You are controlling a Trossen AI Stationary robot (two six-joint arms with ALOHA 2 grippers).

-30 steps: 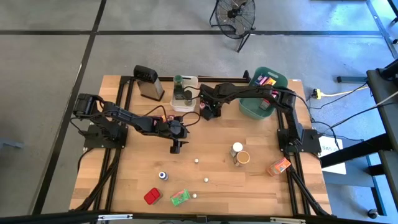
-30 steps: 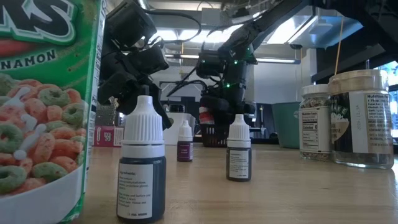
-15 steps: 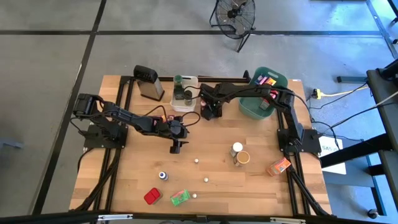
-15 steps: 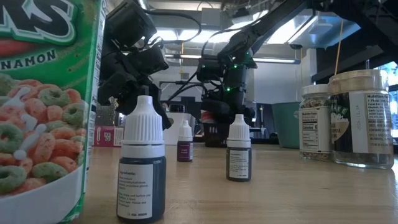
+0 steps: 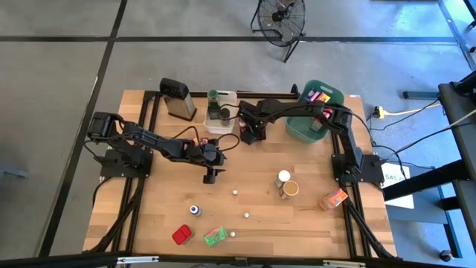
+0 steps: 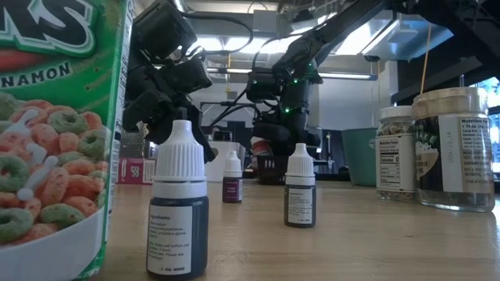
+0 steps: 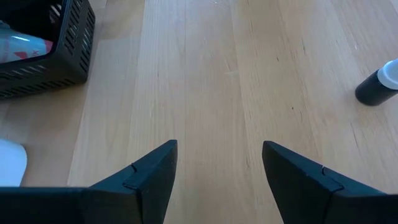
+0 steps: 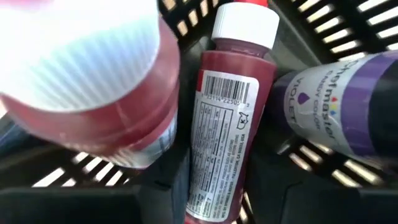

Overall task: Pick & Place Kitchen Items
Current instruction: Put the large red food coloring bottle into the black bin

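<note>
My right gripper (image 5: 251,134) reaches down into the black bin (image 5: 256,140) at the table's far middle. In its wrist view, a red bottle (image 8: 224,118) with a white cap and a barcode label lies on the bin's floor, between the fingers. Beside it are a violet bottle (image 8: 348,93) and a second red, white-capped bottle (image 8: 87,81), close to the camera and blurred. My left gripper (image 5: 210,176) hangs open over bare wood at mid-table, empty (image 7: 221,168). The black bin (image 7: 43,50) and a small dark bottle (image 7: 379,87) show beyond it. My right gripper has its two fingers on opposite sides of the red bottle's bottom end (image 8: 208,199), the end away from the cap. The fingers come from above, pointing down into the bin. The bottle lies flat on the bin's slatted floor, label up.
A teal bin (image 5: 316,119), a white bin (image 5: 222,112) and a grater (image 5: 177,97) line the far edge. Two jars (image 5: 285,184), an orange packet (image 5: 333,199), red (image 5: 181,234) and green (image 5: 215,236) packets and small bottles (image 5: 195,211) lie nearer.
My right gripper has stayed over the black bin while its fingers have drawn closer together around the red bottle.
</note>
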